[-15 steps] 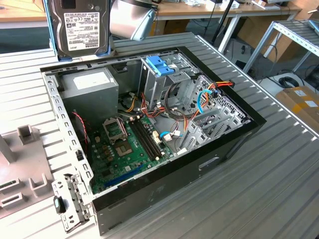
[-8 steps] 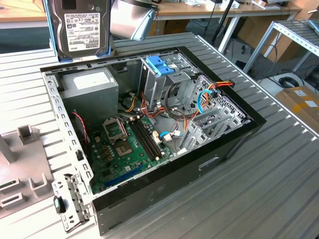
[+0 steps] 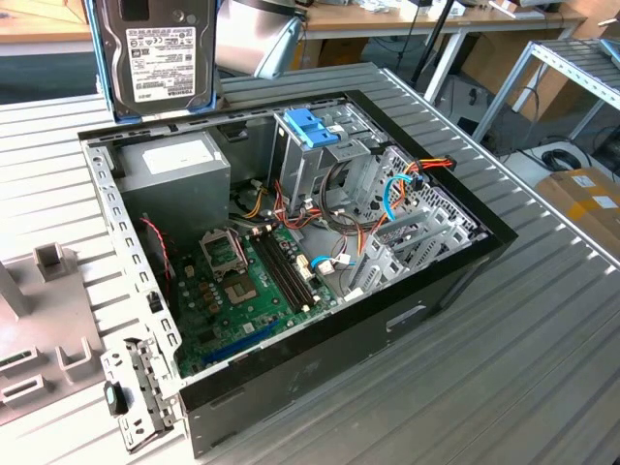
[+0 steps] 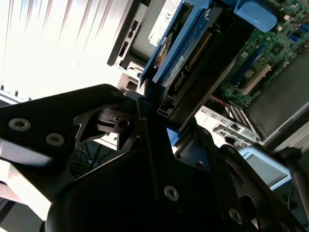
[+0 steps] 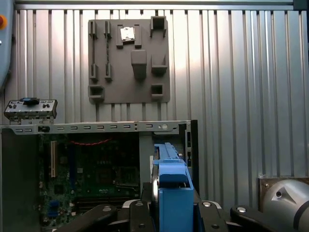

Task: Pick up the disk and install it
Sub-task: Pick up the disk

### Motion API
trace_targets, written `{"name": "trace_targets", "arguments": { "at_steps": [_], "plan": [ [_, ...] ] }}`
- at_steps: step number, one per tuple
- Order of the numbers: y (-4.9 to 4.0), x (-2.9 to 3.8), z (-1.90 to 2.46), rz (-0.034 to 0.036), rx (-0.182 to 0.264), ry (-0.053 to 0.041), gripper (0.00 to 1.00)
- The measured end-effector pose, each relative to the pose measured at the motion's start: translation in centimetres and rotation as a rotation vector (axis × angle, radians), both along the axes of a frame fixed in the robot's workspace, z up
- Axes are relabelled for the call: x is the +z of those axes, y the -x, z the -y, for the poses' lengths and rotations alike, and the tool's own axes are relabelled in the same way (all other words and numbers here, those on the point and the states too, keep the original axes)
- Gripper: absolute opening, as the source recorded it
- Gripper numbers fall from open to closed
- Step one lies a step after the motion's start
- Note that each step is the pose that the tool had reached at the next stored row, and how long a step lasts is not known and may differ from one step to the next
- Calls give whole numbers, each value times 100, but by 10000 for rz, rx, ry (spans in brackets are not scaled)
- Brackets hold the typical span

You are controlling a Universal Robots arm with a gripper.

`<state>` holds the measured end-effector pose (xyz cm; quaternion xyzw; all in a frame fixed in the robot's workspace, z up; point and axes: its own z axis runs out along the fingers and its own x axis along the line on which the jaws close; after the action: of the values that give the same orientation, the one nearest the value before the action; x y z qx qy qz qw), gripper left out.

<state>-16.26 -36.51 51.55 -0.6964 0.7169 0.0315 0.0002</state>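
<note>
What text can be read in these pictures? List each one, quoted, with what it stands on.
White label on the disk: barcodes and lines of print, too small to read.
White label on the power-supply box: nothing legible.
Motherboard: markings too small to read.
So no text can be quoted from any view.

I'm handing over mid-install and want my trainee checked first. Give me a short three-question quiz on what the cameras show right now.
1. True or false: the disk already sits inside the computer case.
2. What colour is the handle on the drive cage? A red, B blue, C green.
3. Fill in: the claw is shut on the ____.
Key: 1 false, it is held upright above the case's rim; 2 B; 3 disk.
</note>
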Motion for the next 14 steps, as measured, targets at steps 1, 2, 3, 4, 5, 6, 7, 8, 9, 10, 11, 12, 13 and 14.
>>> {"name": "trace_targets", "arguments": {
  "at_steps": [1,2,3,4,5,6,7,8,9,10,11,12,13,14],
  "plan": [
    [0,-1,7,0,0,0,37],
    [0,-1,13,0,0,0,37],
    [0,-2,21,0,-1,0,37],
    [0,-3,28,1,0,0,37],
    [0,-3,37,1,0,0,37],
    [0,-4,44,0,0,0,37],
    [0,-4,48,0,0,1,37],
    [0,-5,54,0,0,0,37],
    [0,-5,60,0,0,0,37],
    [0,-5,70,0,0,0,37],
    [0,-5,77,0,0,0,37],
    [0,-5,90,-1,0,1,37],
    [0,-6,99,-1,0,0,37],
    [0,-6,105,-1,0,1,37]
  ]
}}
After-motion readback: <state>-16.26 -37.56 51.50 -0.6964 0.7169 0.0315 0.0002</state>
